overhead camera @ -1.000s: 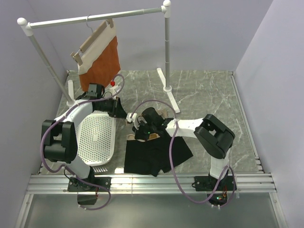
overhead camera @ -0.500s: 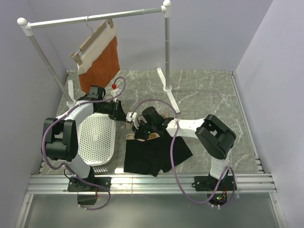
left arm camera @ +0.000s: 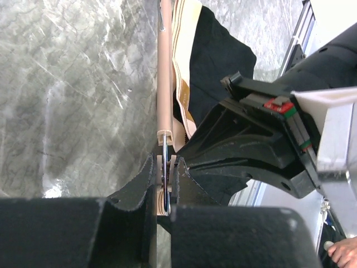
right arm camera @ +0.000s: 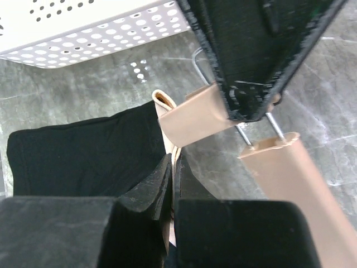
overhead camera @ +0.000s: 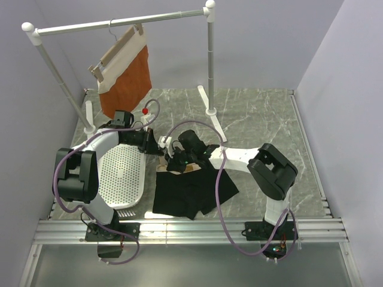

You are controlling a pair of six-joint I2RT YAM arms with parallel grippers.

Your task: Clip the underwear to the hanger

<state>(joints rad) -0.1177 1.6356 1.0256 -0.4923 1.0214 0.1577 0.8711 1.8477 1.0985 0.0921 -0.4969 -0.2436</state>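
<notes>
The black underwear (overhead camera: 190,190) with a tan waistband (left arm camera: 182,50) lies on the marble table in front of the arms. The pale wooden hanger (overhead camera: 187,169) lies along its waistband edge; its bar (left arm camera: 163,72) runs away from the left wrist camera. My left gripper (overhead camera: 161,146) is shut on the hanger's end clip (left arm camera: 165,177). That clip (right arm camera: 196,115) shows squeezed between the left fingers (right arm camera: 251,61) in the right wrist view. My right gripper (overhead camera: 174,162) is shut on the waistband (right arm camera: 174,152) right beside the clip, with black fabric (right arm camera: 83,159) to its left.
A white perforated tray (overhead camera: 122,173) lies left of the underwear, beside the left arm. A clothes rack (overhead camera: 119,23) stands at the back, with a rust-orange garment (overhead camera: 127,78) on a twin hanger. The rack's right post (overhead camera: 210,66) and foot stand behind the grippers.
Both grippers have shifted only slightly, together with the hanger. The underwear has been dragged a little left. Both grips are unchanged.
</notes>
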